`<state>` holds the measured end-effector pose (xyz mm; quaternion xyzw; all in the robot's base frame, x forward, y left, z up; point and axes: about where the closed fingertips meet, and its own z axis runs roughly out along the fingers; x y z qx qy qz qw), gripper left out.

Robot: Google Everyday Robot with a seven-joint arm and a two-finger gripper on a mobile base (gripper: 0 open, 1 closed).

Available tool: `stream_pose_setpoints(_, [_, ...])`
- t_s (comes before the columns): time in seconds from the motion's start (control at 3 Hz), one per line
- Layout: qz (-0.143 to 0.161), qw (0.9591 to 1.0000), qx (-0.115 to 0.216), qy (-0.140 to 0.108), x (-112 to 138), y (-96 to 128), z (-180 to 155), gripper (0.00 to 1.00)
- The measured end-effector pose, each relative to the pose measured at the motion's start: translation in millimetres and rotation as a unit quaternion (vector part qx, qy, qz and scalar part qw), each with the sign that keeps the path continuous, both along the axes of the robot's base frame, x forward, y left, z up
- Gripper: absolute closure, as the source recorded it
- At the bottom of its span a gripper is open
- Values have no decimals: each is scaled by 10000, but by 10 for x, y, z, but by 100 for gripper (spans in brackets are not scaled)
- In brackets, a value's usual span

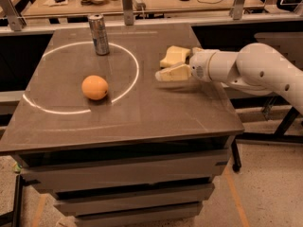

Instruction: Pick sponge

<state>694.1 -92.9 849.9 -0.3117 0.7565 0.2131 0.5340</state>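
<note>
The sponge (173, 56), a pale yellow foam block, lies on the dark table (142, 112) right of the middle, toward the back. My gripper (176, 64) reaches in from the right on a white arm (255, 70), low over the table. Its jaws are open. The near padded finger (171, 73) lies just in front of the sponge. Only a bit of the far finger (196, 51) shows, behind the sponge's right end. The sponge sits at or between the fingers and rests on the table.
An orange (94, 87) lies left of centre inside a white circle (130, 82) painted on the table. A metal can (99, 34) stands at the back of the circle. A cluttered desk and posts (127, 4) stand behind the table. The table's right edge is under my arm.
</note>
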Motion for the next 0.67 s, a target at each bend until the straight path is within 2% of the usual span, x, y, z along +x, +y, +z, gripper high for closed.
stream_pose_setpoints(0.67, [-103, 9999, -37, -81, 191, 12, -30, 0])
